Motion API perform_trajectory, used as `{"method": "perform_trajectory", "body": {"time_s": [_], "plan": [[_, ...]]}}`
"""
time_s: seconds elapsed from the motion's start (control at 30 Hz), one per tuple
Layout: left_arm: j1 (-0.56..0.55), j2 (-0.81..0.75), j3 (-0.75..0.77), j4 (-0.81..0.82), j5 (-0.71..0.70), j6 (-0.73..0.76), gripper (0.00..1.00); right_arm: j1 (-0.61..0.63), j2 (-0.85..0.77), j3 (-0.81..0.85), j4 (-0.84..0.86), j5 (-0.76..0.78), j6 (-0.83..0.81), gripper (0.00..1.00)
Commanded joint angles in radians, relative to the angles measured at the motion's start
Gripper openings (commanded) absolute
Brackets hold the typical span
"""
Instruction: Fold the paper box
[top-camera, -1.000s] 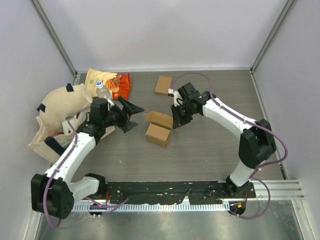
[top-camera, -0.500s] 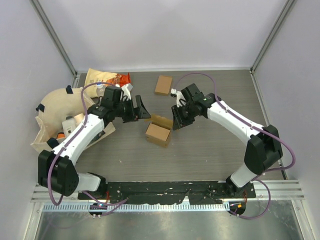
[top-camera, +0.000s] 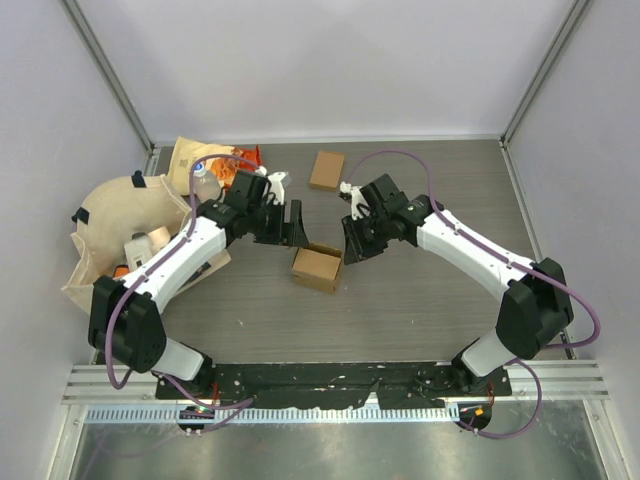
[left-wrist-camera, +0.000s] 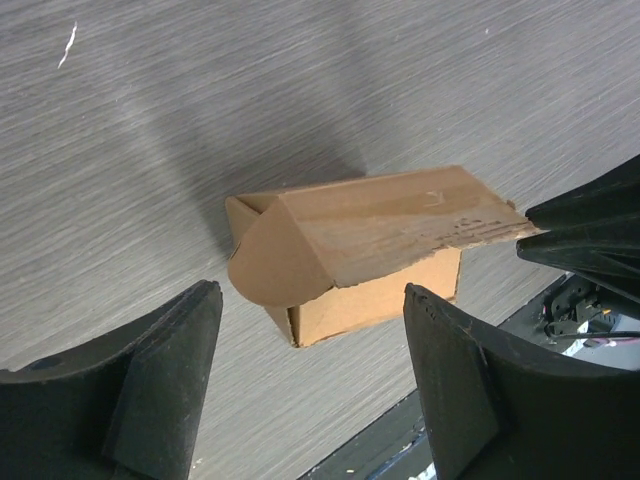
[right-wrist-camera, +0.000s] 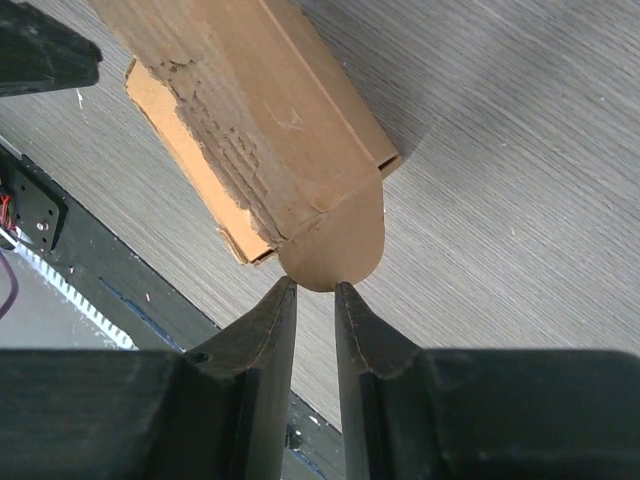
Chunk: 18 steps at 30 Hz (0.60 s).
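Both tools hold nothing: left tool (left-wrist-camera: 310, 295) spread wide, facing the rounded flap (left-wrist-camera: 275, 265) of the paper box (left-wrist-camera: 390, 225); right tool (right-wrist-camera: 316, 285) barely parted, tips at the opposite flap (right-wrist-camera: 335, 240) edge.

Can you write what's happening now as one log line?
left gripper: open above paper box | right gripper: slightly open at end flap

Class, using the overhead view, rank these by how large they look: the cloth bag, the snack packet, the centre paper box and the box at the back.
1. cloth bag
2. snack packet, partly hidden
3. centre paper box
4. back box
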Motion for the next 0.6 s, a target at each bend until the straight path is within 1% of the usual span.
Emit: {"method": "perform_trajectory", "body": {"time_s": [0.0,0.03,0.1,0.13,0.2,0.3,0.33,0.37,0.43,0.47,0.53,0.57], "plan": [[0.002,0.009,0.054,-0.031,-0.017,0.069,0.75,0.018,-0.021,-0.012,0.064,0.048,0.015,0.27],[0.004,0.015,0.057,-0.034,-0.012,0.07,0.75,0.021,-0.021,-0.013,0.078,0.058,0.021,0.27],[0.004,0.015,0.065,-0.052,-0.003,0.072,0.79,0.035,-0.03,-0.007,0.087,0.094,0.015,0.28],[0.004,0.005,0.064,-0.052,-0.001,0.07,0.8,0.037,-0.036,-0.007,0.09,0.097,0.012,0.31],[0.004,-0.014,0.07,-0.063,0.0,0.064,0.81,0.037,-0.056,-0.01,0.095,0.101,0.009,0.33],[0.004,-0.104,0.038,-0.049,-0.014,0.035,0.81,0.038,-0.061,0.0,0.075,0.12,-0.013,0.39],[0.004,-0.155,0.027,-0.037,-0.014,0.015,0.83,0.038,-0.059,0.002,0.075,0.109,-0.016,0.43],[0.004,-0.169,0.019,-0.037,-0.002,0.006,0.84,0.037,-0.055,0.003,0.076,0.094,-0.024,0.45],[0.004,-0.183,0.004,-0.061,0.025,-0.002,0.92,0.038,-0.045,0.0,0.09,0.069,-0.028,0.48],[0.002,-0.18,0.002,-0.075,0.026,0.001,0.93,0.04,-0.044,-0.006,0.096,0.071,-0.028,0.49],[0.002,-0.177,-0.012,-0.088,0.014,0.012,0.94,0.046,-0.045,-0.007,0.116,0.098,-0.031,0.5],[0.002,-0.172,-0.018,-0.089,0.005,0.029,0.92,0.049,-0.045,-0.003,0.118,0.107,-0.033,0.5]]}}
